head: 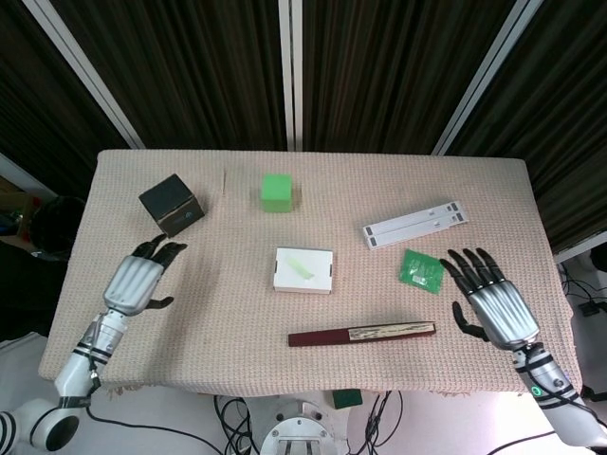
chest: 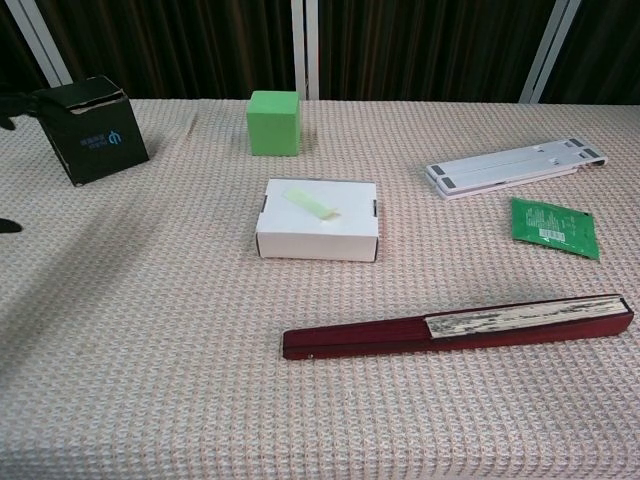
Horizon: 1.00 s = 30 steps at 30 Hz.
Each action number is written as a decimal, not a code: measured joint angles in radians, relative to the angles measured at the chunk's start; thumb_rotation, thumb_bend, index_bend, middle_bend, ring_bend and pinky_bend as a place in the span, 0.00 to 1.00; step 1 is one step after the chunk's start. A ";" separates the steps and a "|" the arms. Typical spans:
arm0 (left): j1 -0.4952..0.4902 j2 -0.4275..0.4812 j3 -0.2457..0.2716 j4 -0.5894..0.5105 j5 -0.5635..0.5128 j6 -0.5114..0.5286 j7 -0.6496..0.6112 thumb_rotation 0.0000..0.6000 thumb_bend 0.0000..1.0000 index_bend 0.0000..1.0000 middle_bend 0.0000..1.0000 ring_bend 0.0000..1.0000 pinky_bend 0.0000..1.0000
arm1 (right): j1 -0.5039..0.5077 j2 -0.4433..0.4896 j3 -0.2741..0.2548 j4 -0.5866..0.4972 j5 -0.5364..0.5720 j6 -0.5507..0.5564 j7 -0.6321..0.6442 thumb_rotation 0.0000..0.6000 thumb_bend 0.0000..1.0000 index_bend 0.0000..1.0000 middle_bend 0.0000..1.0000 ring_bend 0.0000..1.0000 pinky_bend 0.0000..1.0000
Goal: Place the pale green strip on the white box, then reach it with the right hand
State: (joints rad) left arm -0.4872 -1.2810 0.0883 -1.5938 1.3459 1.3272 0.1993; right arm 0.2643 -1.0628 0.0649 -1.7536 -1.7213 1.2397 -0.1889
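The thin pale green strip (head: 303,263) lay on top of the flat white cardboard box (head: 316,281) in the middle of the woven beige tablecloth (head: 228,313). The right hand (head: 493,299) was over the table's right side with its fingers spread and nothing in them, just beside a small green packet (head: 421,269). The left hand (head: 142,277) held nothing too, fingers apart, near a black cube box (head: 171,204). A long dark red folded fan (head: 362,334) lay in front of the white box.
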 measured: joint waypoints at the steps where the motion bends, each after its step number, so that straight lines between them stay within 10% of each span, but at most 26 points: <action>1: 0.030 0.012 0.006 0.016 0.001 0.024 -0.032 0.97 0.06 0.07 0.16 0.05 0.20 | 0.020 -0.004 0.001 -0.017 0.002 -0.037 -0.025 0.69 0.63 0.00 0.00 0.00 0.00; 8: 0.169 0.053 0.013 0.118 0.005 0.142 -0.172 1.00 0.05 0.06 0.13 0.04 0.20 | 0.175 -0.092 0.048 -0.108 0.154 -0.296 -0.296 0.42 0.19 0.00 0.00 0.00 0.00; 14: 0.224 0.033 0.000 0.209 0.019 0.162 -0.248 1.00 0.05 0.06 0.12 0.04 0.20 | 0.296 -0.255 0.103 -0.112 0.359 -0.367 -0.485 0.35 0.16 0.01 0.00 0.00 0.00; 30: 0.266 0.028 -0.048 0.260 0.058 0.121 -0.316 1.00 0.05 0.06 0.12 0.04 0.19 | 0.447 -0.504 0.122 0.087 0.465 -0.358 -0.516 0.32 0.16 0.25 0.00 0.00 0.00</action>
State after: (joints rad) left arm -0.2214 -1.2531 0.0399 -1.3342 1.4041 1.4487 -0.1170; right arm 0.7115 -1.5672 0.1868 -1.6671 -1.2566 0.8813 -0.7052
